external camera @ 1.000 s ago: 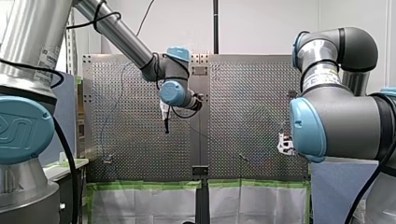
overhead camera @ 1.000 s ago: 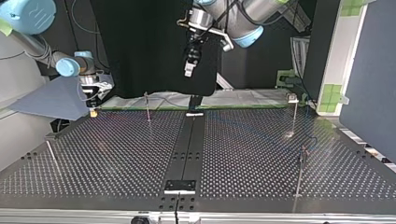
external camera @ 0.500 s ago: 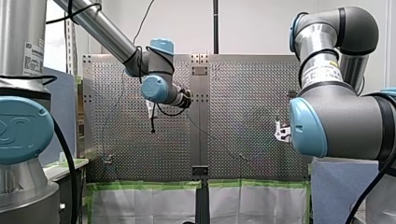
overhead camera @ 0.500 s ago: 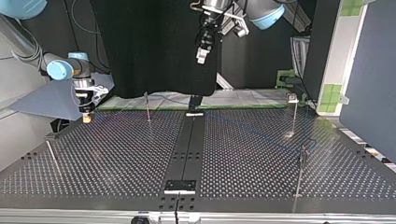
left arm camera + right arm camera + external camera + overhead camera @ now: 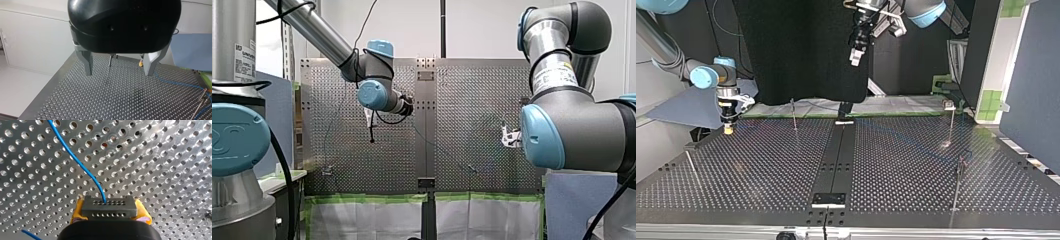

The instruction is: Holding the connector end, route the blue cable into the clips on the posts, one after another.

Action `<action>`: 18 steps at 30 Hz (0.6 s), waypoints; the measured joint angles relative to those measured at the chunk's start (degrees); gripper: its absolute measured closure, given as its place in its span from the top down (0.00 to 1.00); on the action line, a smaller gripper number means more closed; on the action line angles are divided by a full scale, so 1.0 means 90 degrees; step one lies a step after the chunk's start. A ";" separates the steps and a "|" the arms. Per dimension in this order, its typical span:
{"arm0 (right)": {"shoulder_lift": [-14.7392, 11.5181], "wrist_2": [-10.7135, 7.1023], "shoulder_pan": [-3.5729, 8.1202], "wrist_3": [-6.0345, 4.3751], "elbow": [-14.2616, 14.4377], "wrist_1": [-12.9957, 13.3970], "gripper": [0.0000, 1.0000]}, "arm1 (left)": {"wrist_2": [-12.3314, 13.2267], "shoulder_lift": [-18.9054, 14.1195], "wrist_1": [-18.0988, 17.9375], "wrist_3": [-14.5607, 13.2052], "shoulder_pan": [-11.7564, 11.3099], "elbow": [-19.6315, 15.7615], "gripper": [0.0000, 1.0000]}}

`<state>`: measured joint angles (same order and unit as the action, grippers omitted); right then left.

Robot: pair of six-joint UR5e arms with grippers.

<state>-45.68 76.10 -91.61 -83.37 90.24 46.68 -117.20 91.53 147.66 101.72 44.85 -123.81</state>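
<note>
In the front view my left hand [image 5: 371, 132] hangs high, out of the way; in the top view my right hand [image 5: 728, 129] rides low over the bench [image 5: 911, 165], near clip height I judge; in the left wrist view its fingers [image 5: 86, 61] stand apart and empty; in the right wrist view yellow pads [image 5: 77, 212] are clamped on the connector [image 5: 109, 206], with the blue cable [image 5: 75, 160] trailing ahead, free for routing.

Bright even light, rainbow glare on the perforated table [image 5: 482, 100], soft shadow under my left hand [image 5: 118, 73]

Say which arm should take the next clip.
Right. The right gripper is shut on the connector, cable trailing from it, low over the table. The left gripper is open, empty and high up.
</note>
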 joint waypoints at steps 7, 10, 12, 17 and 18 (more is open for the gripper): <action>0.0007 -0.0066 0.0000 -0.0118 -0.0001 0.0114 0.00 | -0.0132 -0.0001 -0.0088 -0.0147 -0.0064 -0.0001 1.00; 0.0019 -0.0223 -0.0025 -0.0279 -0.0001 0.0182 0.00 | -0.0168 -0.0001 -0.0084 -0.0165 -0.0073 -0.0001 1.00; 0.0025 -0.0287 -0.0033 -0.0336 -0.0002 0.0196 0.00 | -0.0178 -0.0001 -0.0076 -0.0174 -0.0076 -0.0001 1.00; 0.0029 -0.0343 -0.0040 -0.0382 -0.0001 0.0204 0.00 | -0.0184 -0.0001 -0.0069 -0.0179 -0.0078 -0.0001 1.00; 0.0029 -0.0345 -0.0040 -0.0383 -0.0001 0.0204 0.00 | -0.0184 -0.0001 -0.0068 -0.0180 -0.0078 -0.0001 1.00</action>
<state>-45.42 72.99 -91.97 -86.82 90.23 48.52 -118.86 91.52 147.05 100.11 44.15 -123.82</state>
